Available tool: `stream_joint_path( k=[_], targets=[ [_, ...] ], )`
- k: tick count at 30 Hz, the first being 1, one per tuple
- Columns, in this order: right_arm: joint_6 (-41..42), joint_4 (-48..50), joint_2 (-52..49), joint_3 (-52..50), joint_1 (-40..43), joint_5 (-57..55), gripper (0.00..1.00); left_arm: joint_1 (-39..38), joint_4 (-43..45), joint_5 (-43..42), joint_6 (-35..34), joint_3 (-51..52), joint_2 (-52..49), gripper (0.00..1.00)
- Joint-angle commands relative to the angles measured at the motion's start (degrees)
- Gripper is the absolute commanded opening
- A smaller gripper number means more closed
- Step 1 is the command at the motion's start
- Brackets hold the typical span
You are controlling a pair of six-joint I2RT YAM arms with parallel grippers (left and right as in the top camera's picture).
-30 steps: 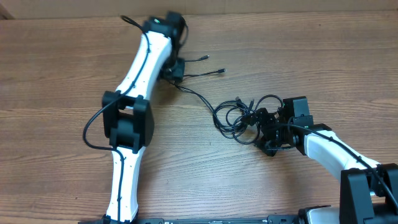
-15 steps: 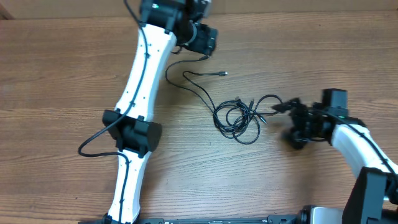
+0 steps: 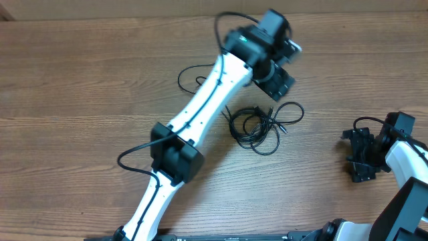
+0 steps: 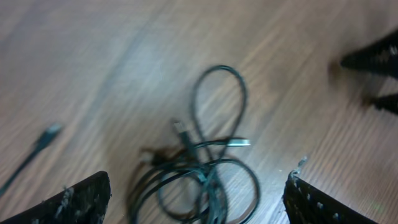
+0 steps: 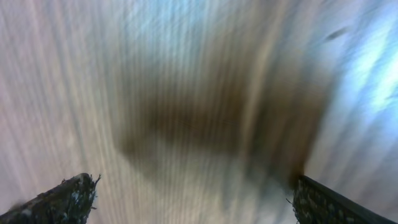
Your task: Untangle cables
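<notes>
A tangle of thin black cables (image 3: 257, 125) lies coiled in several loops in the middle of the wooden table. In the left wrist view the tangle (image 4: 205, 168) shows blurred, with a small plug at its top. My left gripper (image 3: 279, 77) hovers just beyond the tangle, open and empty (image 4: 198, 182). A loop of the tangle's own cable lies further left, partly hidden under the left arm; its plug end (image 4: 46, 137) shows in the left wrist view. My right gripper (image 3: 354, 155) is open and empty, well right of the tangle; its view (image 5: 194, 180) shows only blurred wood.
The left arm's white links (image 3: 200, 114) and black elbow (image 3: 175, 152) cross the table diagonally from the front. The table's far edge (image 3: 100, 19) runs along the top. The right gripper's dark fingers (image 4: 376, 59) show at the left wrist view's top right.
My left arm has swung right from the far-left cable to above the tangle. My right gripper has drawn away to the right, leaving the tangle, which has shifted little.
</notes>
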State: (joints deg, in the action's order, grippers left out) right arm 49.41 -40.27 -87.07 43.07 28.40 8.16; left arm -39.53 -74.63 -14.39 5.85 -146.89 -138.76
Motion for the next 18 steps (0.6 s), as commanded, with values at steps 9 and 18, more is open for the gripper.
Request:
stream_joint_path(
  k=[9,18],
  targets=[
    [-0.4,1.2,1.1,0.8,0.1,-5.1,1.00,-6.4,8.0,-0.7,2.3,13.4,0.3,0.79],
    [-0.4,1.1,1.1,0.8,0.1,-5.1,1.00,-10.4,18.5,0.0,2.3,19.3,0.3,0.59]
  ],
)
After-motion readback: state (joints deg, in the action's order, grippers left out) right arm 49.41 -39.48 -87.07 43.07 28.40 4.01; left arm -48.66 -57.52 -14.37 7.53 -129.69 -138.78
